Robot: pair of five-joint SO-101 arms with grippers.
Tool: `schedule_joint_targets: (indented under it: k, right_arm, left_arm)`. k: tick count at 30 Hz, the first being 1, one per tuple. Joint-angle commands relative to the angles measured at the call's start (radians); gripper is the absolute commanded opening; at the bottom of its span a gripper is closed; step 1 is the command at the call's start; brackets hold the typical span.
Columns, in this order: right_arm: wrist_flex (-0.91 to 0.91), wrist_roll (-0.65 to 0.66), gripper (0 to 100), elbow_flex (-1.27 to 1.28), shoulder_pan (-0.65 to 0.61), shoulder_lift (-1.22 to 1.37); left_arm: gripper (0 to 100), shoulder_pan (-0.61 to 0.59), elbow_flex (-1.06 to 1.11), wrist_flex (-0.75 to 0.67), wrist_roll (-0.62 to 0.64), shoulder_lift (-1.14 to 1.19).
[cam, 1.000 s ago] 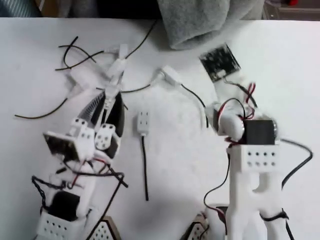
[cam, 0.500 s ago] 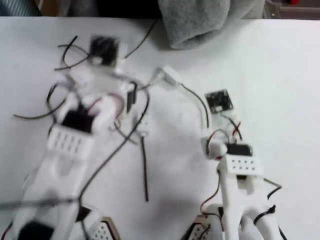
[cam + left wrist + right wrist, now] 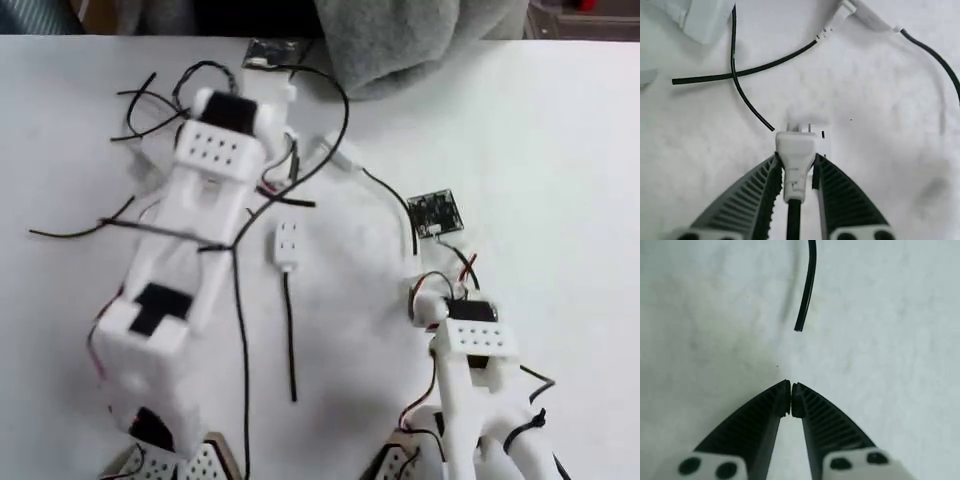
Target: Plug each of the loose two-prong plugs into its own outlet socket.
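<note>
Big turn of the left wrist: a second ago the arm was already reaching out over the desk, and now it's stretched long across the desk (image 3: pixel 560 150), wrist out toward the far side. The right arm (image 3: pixel 475 350) has come down toward the desk, still reaching out over its right side, and the middle is open. Between the two lies the socket (image 3: pixel 287 240), flat on the desk, slots up, its cord trailing back toward the bases, unmoved through all of it. Beyond it a white pair (image 3: pixel 338 152) looks already mated, though that's only my read. Now the plug (image 3: pixel 796 150): left fingers (image 3: pixel 762 192) clamped on its body from both sides, cord running back between them, prongs (image 3: pixel 809 128) bare and pointing ahead, in no socket yet. Right fingers (image 3: pixel 767 417) are pressed together on nothing, hovering over the desk just short of a loose cord end (image 3: pixel 799 327). So the pick looks done; I'd say carrying the plug over and lining it up with that socket is what's left.
</note>
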Motion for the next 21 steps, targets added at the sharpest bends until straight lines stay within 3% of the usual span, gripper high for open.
schedule_joint_targets:
  k: [1, 7, 21]
  right_arm:
    - [-0.016, -0.011, 1.9, -0.002, 0.01, -0.01]
    - [-0.018, -0.011, 1.9, -0.002, 0.008, -0.01]
    - [-0.018, -0.006, 1.9, 0.0, -0.016, -0.01]
  left_arm:
    - [3, 0.024, -0.247, 0.106, 0.009, 0.137]
    - [3, 0.03, -0.261, 0.103, 0.009, 0.251]
    - [3, 0.108, -0.235, 0.103, 0.021, 0.277]
